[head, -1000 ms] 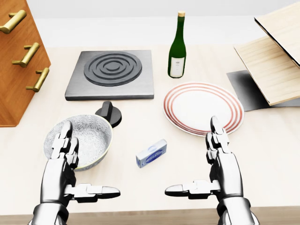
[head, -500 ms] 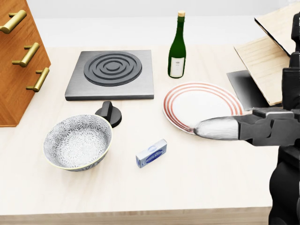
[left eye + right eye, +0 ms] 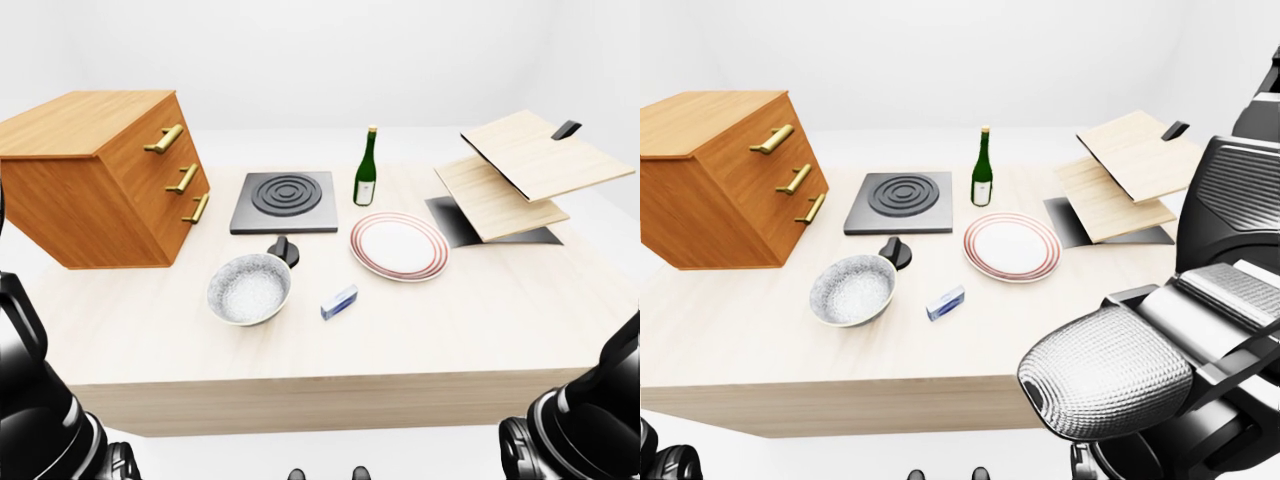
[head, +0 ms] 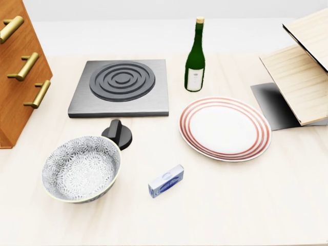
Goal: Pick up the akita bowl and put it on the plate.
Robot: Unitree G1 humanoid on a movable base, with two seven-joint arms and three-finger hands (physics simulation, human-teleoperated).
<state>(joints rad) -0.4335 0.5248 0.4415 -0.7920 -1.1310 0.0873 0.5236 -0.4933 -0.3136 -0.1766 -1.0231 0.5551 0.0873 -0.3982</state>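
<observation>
The akita bowl (image 4: 81, 168), grey-white patterned with a pale rim, sits upright on the wooden table (image 4: 241, 205) at the lower left of the head view. The white plate (image 4: 224, 128) with red rings lies to its right, nothing on it. No hand shows in the head view. In the right-eye view my right hand (image 3: 1180, 330) looms very close to the camera at the right, one silver textured fingertip (image 3: 1105, 375) filling the lower right; its grip cannot be made out, and it is far from the bowl. My left hand is not seen.
A small blue-white box (image 4: 166, 181) lies between bowl and plate. A black knob (image 4: 117, 134) stands just above the bowl, below a grey stove plate (image 4: 120, 87). A green wine bottle (image 4: 195, 56) stands above the plate. Wooden drawers (image 4: 15, 66) at left, slanted wooden boards (image 4: 302, 77) at right.
Both open hands have left the bottom of the head view, the right one sweeping close past the camera. The whole picture has shifted slightly downward. Bowl and plate have not moved.
</observation>
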